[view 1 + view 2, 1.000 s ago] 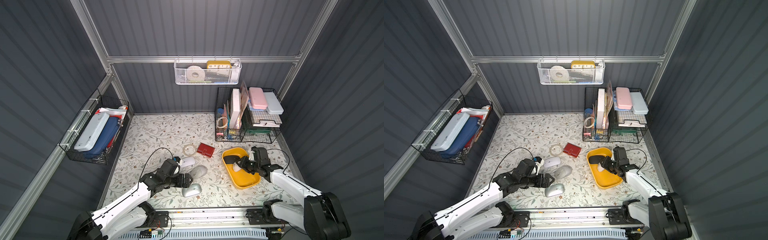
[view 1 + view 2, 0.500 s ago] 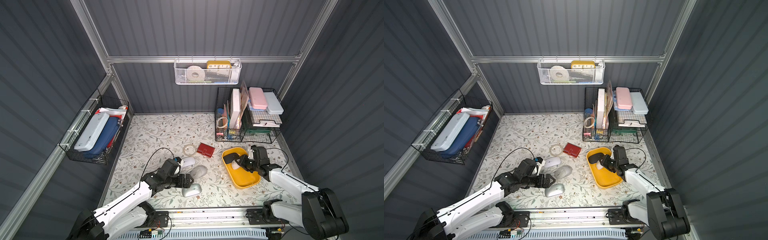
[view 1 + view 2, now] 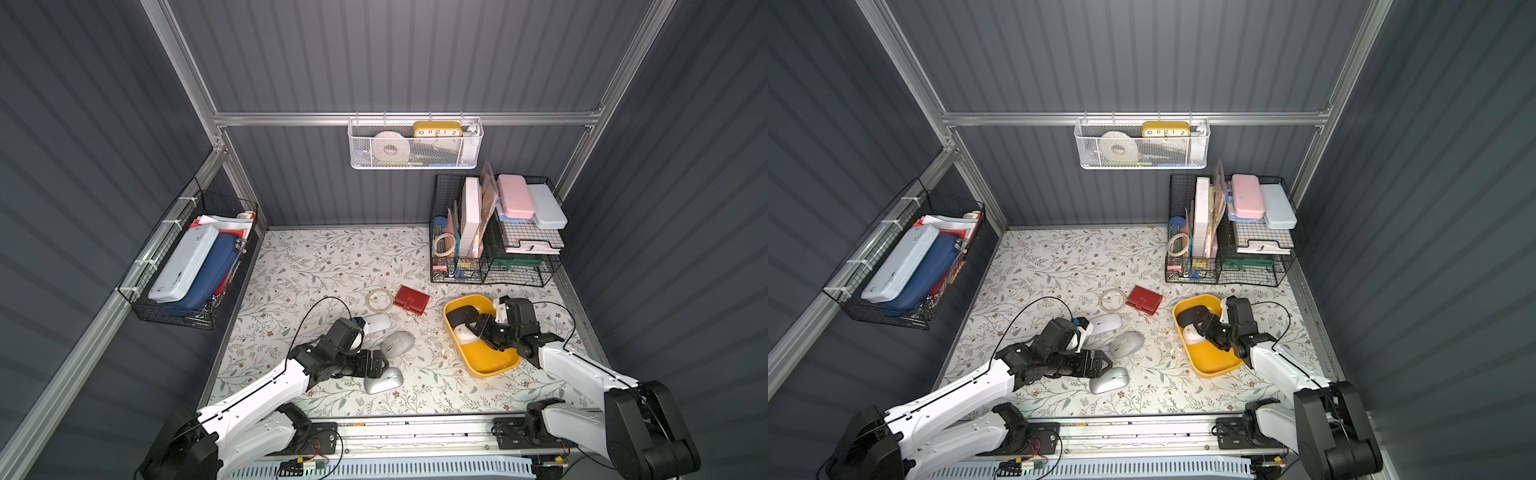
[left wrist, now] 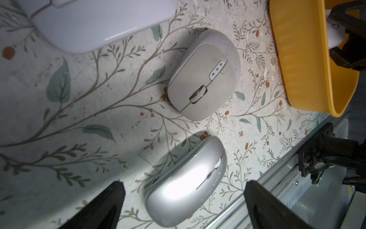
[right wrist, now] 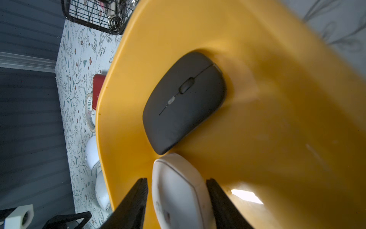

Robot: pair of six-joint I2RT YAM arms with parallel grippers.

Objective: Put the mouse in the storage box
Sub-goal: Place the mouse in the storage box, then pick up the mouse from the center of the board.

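Observation:
The yellow storage box (image 3: 494, 370) stands right of the table's middle, with a black mouse (image 5: 184, 103) and a white mouse (image 5: 178, 190) lying in it. My right gripper (image 5: 177, 180) reaches into the box, open, its fingers on either side of the white mouse with narrow gaps. Near the front edge my left gripper (image 4: 184, 182) is open wide, low over a silver mouse (image 3: 384, 380) that lies between its fingers untouched. Beyond the silver mouse, a grey mouse (image 3: 398, 343) and a flat white mouse (image 3: 377, 322) lie on the floral table.
A red wallet (image 3: 411, 300) and a coiled ring (image 3: 379, 299) lie behind the mice. A black wire organizer (image 3: 494, 237) fills the back right corner. A wire basket (image 3: 191, 266) hangs on the left wall, a white mesh basket (image 3: 415, 145) on the back wall.
My right gripper's jaws have parted from the white mouse, which now rests in the storage box. The left arm has hardly moved.

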